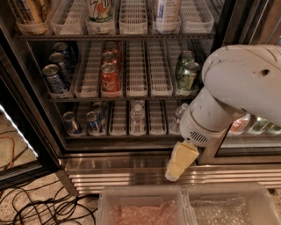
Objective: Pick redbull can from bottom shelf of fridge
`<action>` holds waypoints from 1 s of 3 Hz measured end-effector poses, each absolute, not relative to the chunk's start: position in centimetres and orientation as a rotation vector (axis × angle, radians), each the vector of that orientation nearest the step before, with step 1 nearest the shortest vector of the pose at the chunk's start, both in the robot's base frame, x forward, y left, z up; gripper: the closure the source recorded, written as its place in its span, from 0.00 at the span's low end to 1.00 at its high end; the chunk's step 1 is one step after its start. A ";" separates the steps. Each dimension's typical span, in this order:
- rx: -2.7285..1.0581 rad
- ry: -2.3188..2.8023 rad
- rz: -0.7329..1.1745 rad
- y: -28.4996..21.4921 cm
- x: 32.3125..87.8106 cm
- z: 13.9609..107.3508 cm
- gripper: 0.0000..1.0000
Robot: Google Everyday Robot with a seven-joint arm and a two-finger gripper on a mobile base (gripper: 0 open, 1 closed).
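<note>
Arm bent at rt, gripper (pixel 172 175) angled down-left by fridge (pixel 109 166) base, grip state can't tell, redbull can (pixel 92 122) well apart

The jaws hang before the fridge (pixel 109 166) base. Just above them the arm (pixel 246 83) hides the right end of the bottom shelf (pixel 117 134); far above, bottles (pixel 101 9) are cut by the top edge.

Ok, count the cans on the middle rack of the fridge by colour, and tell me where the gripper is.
Blue soda cans: 3
Red cola cans: 3
Green cans: 2
Total: 8
The gripper hangs low outside the racks, in front of the ribbed steel base, right of centre.
</note>
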State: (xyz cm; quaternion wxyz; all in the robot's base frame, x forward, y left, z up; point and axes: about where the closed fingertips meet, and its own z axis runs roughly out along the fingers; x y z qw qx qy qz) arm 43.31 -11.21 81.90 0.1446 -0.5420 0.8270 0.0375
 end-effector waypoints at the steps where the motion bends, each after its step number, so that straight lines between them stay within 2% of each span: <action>1: -1.571 2.376 0.102 -10.3 42.9 80.9 0.00; 3: -1.513 2.384 0.227 -2.3 43.4 74.2 0.00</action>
